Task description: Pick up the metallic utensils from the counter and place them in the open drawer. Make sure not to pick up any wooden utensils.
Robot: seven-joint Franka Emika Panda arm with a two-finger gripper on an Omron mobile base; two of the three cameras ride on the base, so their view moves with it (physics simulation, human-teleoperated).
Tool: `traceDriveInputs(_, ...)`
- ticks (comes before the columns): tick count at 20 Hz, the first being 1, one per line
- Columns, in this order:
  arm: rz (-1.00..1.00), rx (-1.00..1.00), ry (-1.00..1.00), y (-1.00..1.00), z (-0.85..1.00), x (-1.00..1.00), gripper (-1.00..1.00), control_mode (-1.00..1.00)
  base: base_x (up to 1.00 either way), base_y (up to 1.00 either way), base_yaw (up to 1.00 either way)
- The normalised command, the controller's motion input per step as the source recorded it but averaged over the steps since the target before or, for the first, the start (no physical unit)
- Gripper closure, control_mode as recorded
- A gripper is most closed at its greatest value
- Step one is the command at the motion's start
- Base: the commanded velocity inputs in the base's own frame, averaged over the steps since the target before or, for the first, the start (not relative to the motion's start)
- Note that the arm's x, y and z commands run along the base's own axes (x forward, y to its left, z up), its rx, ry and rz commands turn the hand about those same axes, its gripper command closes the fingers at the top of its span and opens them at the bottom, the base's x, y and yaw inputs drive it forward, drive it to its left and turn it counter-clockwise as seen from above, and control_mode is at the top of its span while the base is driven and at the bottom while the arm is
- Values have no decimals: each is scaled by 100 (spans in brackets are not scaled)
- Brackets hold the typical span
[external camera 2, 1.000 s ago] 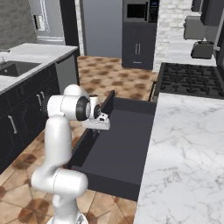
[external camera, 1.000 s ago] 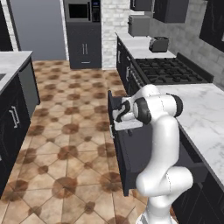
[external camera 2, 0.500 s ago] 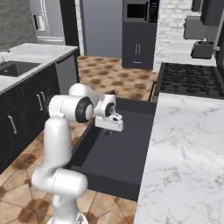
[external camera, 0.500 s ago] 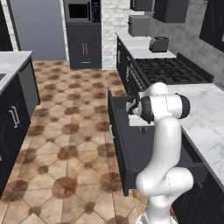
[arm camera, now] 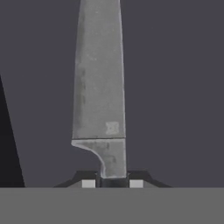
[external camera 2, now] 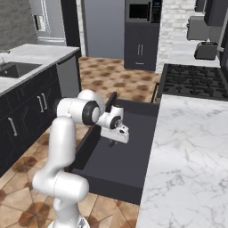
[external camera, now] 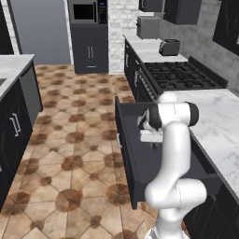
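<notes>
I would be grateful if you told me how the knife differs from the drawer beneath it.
The knife has a pale, mottled grey blade; the drawer is plain dark charcoal. The knife is narrow and long; the drawer is broad and shallow. The knife is gripped by the gripper, blade pointing away from the hand; the drawer stands pulled open from the cabinet. Both look grey.

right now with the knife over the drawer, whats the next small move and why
Probably lower a little and open the jaws. The gripper is shut on the knife, whose blade points out over the dark floor of the open drawer, so releasing there should land it inside.
</notes>
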Motion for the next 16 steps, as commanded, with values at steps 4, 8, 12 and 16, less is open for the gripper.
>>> traceDriveInputs(4,0,0,1,-1,-46,24,100,-100,0,0,0)
traceDriveInputs(8,0,0,1,1,-60,28,-100,-100,0,0,0)
traceDriveInputs(12,0,0,0,0,-46,9,-100,-100,0,0,0)
traceDriveInputs(16,0,0,1,0,-26,0,-100,-100,0,0,0)
